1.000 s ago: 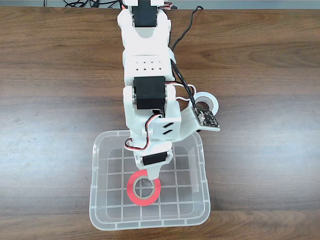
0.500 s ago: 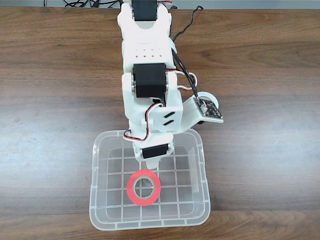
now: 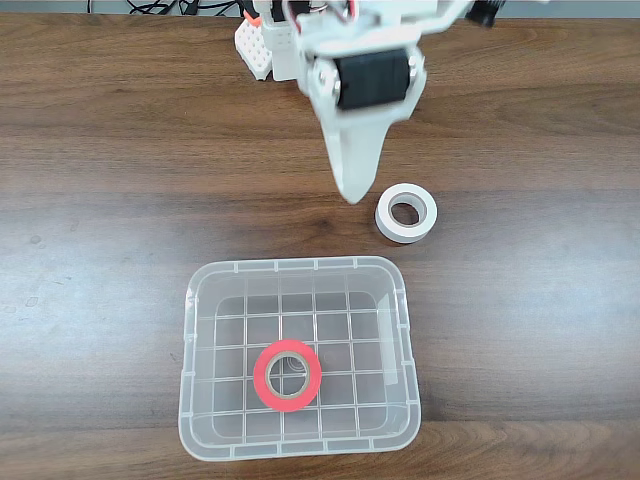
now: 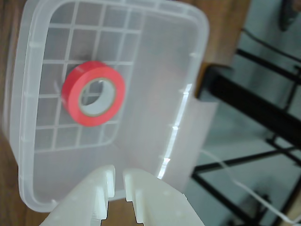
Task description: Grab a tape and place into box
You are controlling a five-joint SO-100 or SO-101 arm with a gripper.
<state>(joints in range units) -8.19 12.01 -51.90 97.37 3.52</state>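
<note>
The arm has pulled back out of the box [image 3: 297, 440] since half a second ago, and the claw [image 3: 352, 194] now hangs over bare bench [image 3: 120, 200] beyond the far rim. In the fixed view the tape [image 3: 287, 376] lies flat on the grid floor, toward the near wall. Past the box, right of the claw tip, a white roll [image 3: 406, 214] rests on the bench. In the wrist view the claw [image 4: 118, 181] is fully shut, holding nothing
</note>
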